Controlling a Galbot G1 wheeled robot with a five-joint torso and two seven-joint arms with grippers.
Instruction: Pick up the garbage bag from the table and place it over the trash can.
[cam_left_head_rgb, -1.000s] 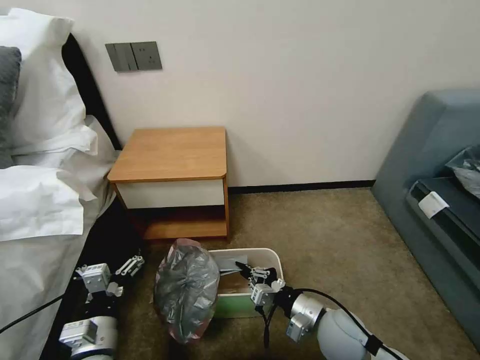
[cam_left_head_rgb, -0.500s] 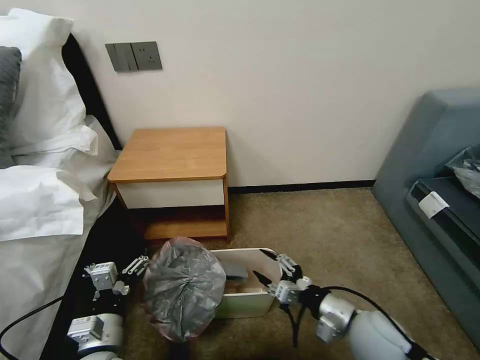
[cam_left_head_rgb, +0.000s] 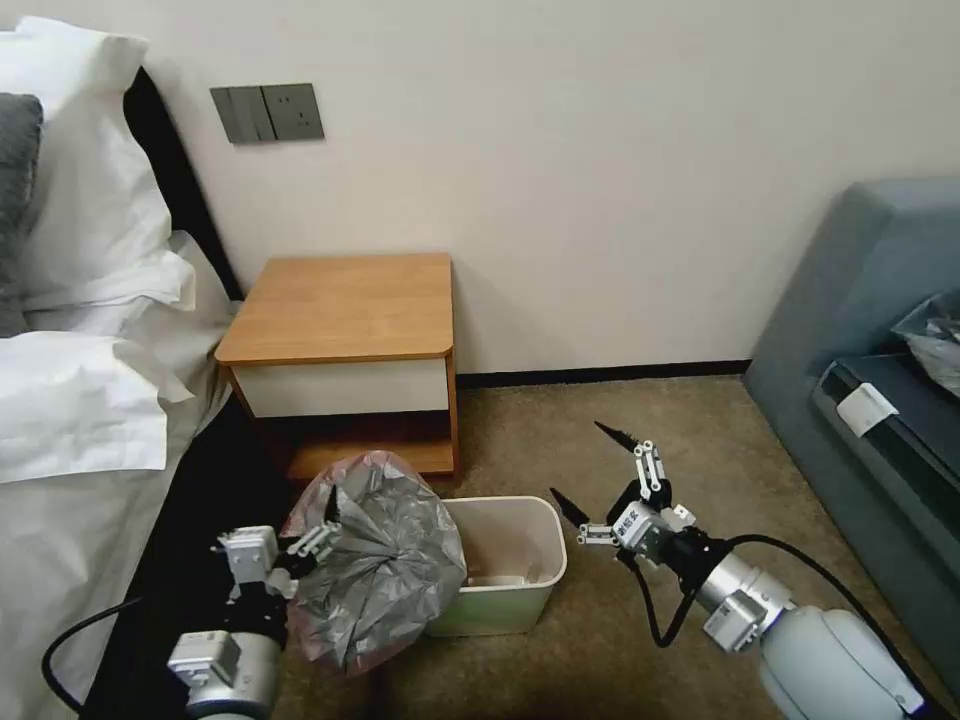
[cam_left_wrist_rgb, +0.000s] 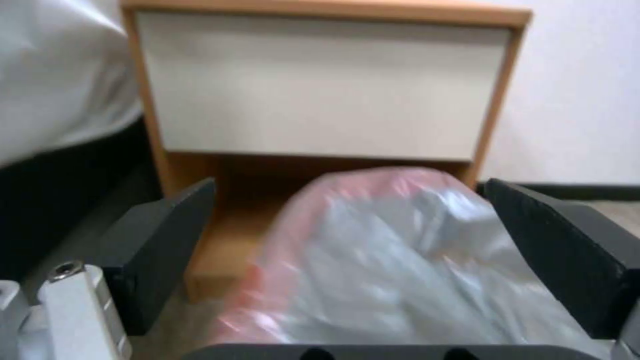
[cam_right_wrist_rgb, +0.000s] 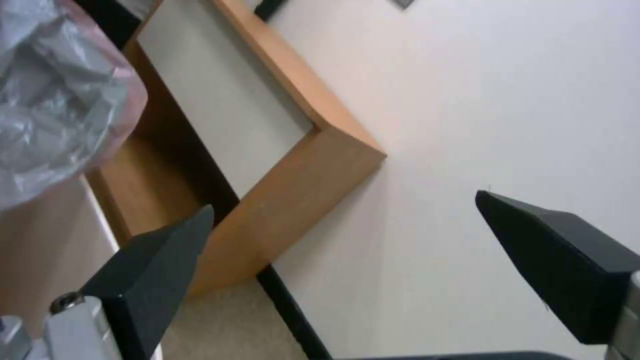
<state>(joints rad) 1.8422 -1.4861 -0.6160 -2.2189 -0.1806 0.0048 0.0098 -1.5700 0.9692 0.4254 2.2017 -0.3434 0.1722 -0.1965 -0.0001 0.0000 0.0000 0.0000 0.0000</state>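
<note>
The crinkled silvery-grey garbage bag (cam_left_head_rgb: 378, 565) with its pinkish edge stands on the floor, leaning over the left rim of the cream trash can (cam_left_head_rgb: 505, 602). My left gripper (cam_left_head_rgb: 318, 532) is at the bag's left side. In the left wrist view it (cam_left_wrist_rgb: 348, 186) is open, and the bag (cam_left_wrist_rgb: 400, 260) bulges up between its dark fingers (cam_left_wrist_rgb: 160, 250). My right gripper (cam_left_head_rgb: 585, 468) hangs wide open over the carpet, just right of the can. The wooden-topped table (cam_left_head_rgb: 340, 305) stands behind, against the wall. The right wrist view looks past the open gripper (cam_right_wrist_rgb: 343, 202) at the table (cam_right_wrist_rgb: 320, 150).
A bed with white pillows (cam_left_head_rgb: 80, 400) and a dark side panel runs along the left, close to my left arm. A blue-grey sofa (cam_left_head_rgb: 870, 380) stands at the right. Brown carpet (cam_left_head_rgb: 620, 420) lies between the can, the wall and the sofa.
My right gripper came up out of the can and swung right, opening wide. My left gripper moved right to the bag, which now spreads further over the can's left rim.
</note>
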